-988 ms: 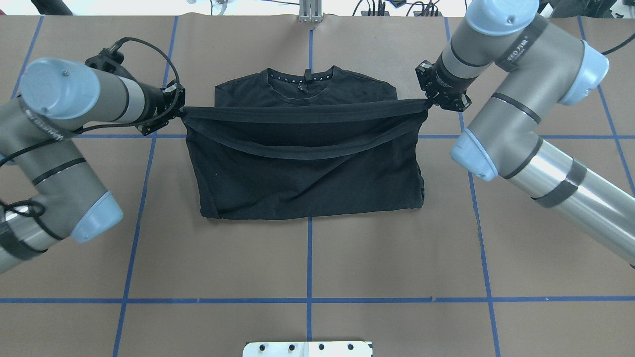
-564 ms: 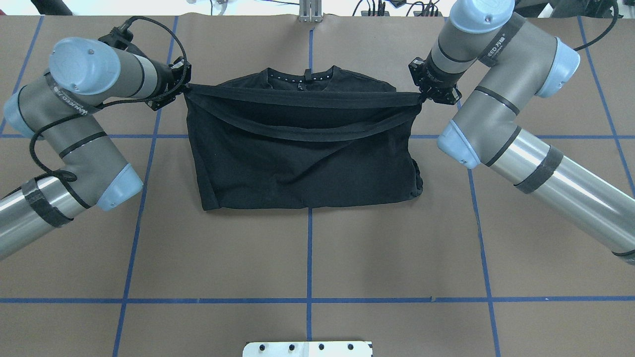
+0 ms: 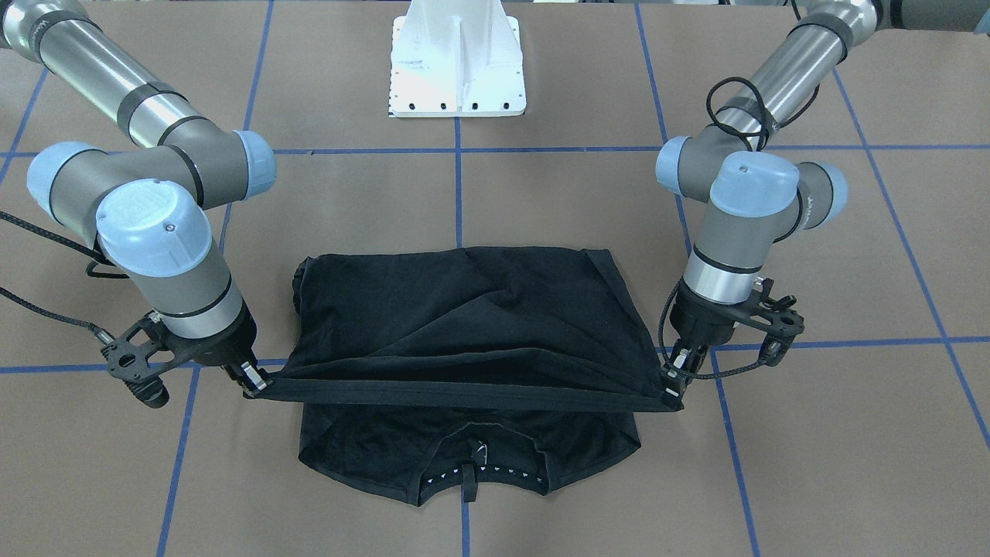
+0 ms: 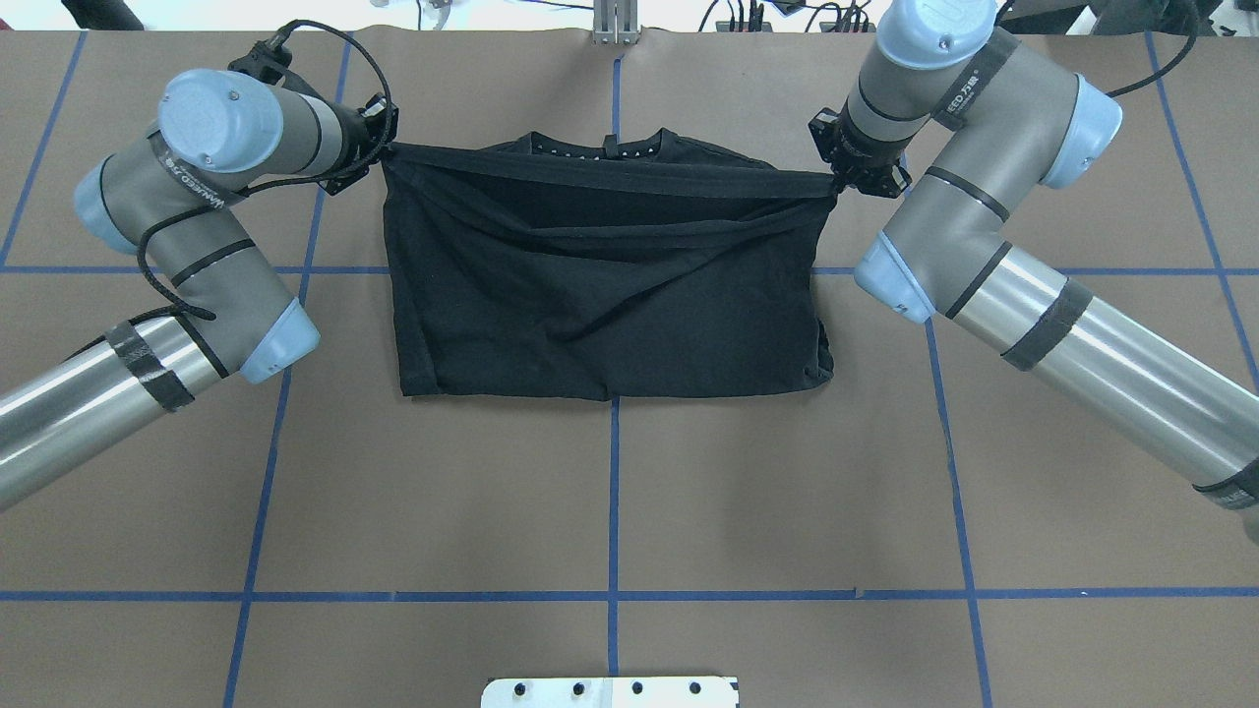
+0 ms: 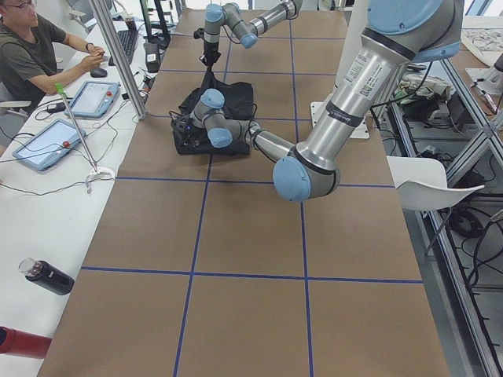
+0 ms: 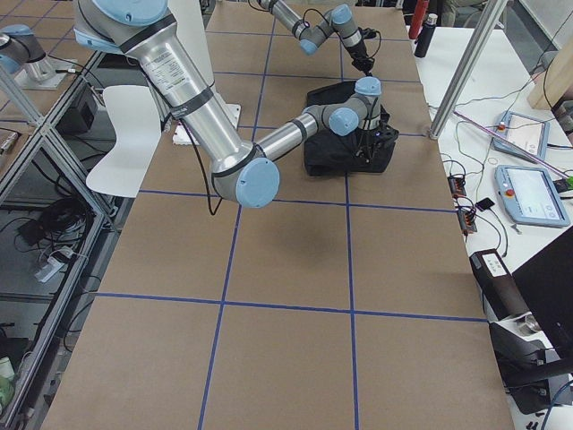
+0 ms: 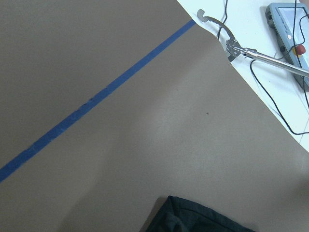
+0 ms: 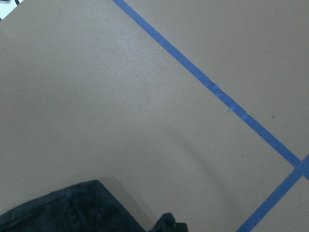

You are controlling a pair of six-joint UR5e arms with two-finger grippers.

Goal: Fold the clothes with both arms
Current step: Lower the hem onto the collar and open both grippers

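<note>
On the brown, blue-taped table [image 4: 748, 492], the black T-shirt [image 4: 600, 305] lies upper centre of the overhead frame. My left arm [image 4: 202, 261] and right arm [image 4: 944, 226] crook inward; left pincer [image 4: 384, 149] and right pincer [image 4: 834, 181] clench its hem corners, stretched taut beside the collar.

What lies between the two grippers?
The hem of the T-shirt, stretched taut from the left gripper to the right gripper; the front-facing view shows it.
</note>
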